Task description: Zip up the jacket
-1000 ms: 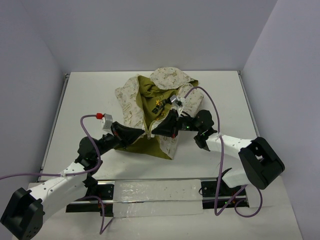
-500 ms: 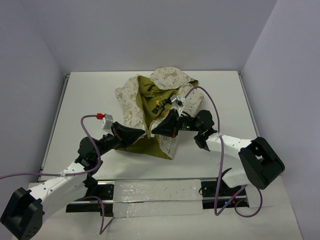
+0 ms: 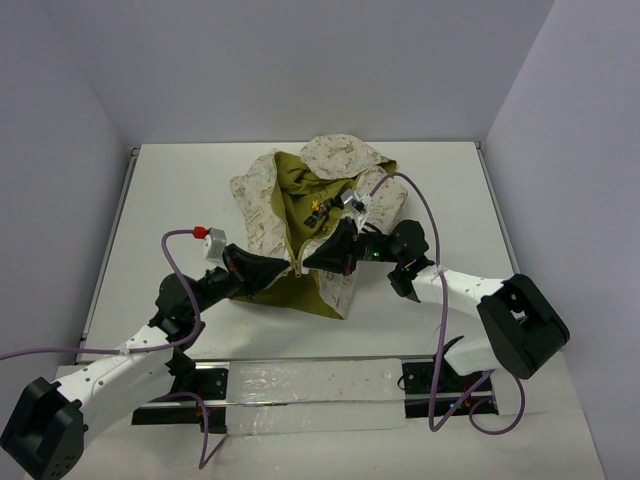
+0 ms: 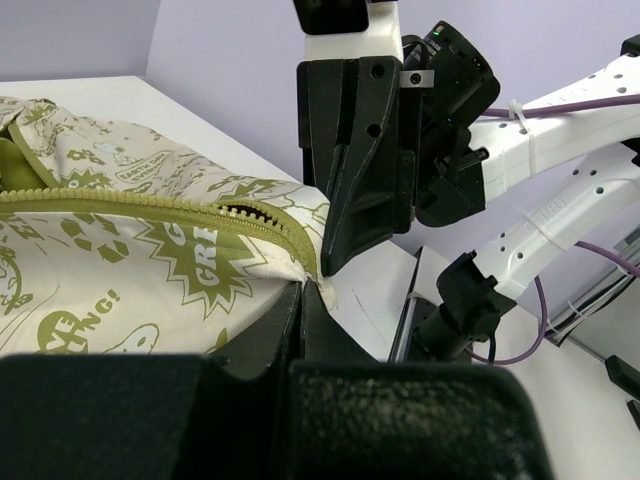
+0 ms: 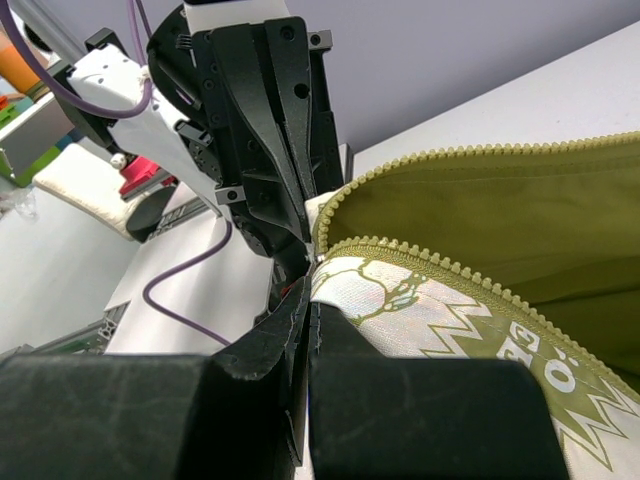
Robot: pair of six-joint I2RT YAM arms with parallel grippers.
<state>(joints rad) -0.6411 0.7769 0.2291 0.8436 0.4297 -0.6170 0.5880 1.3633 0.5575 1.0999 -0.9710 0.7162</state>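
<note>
White table (image 3: 180, 190), from above: the jacket (image 3: 318, 225) lies mid-table, front gaping. At its near hem the left gripper (image 3: 288, 268) and right gripper (image 3: 312, 262) meet, unmoved for a second, so zipping has not advanced. Left wrist: jaws pinched shut on the hem corner at the zipper (image 4: 150, 205) end. Right wrist: jaws clamp the opposite edge; slider hidden.

The left gripper (image 3: 288, 268) and right gripper (image 3: 310, 262) meet nose to nose at the near hem of the jacket (image 3: 262, 205), each pinched onto the cloth. Any gap between their tips looks too narrow to pass. The jacket heap fills the middle and back of the table (image 3: 170, 200), which lies bare on either side of it. A purple cable (image 3: 398, 176) arches above the right arm. Walls (image 3: 300, 70) close off three sides.
</note>
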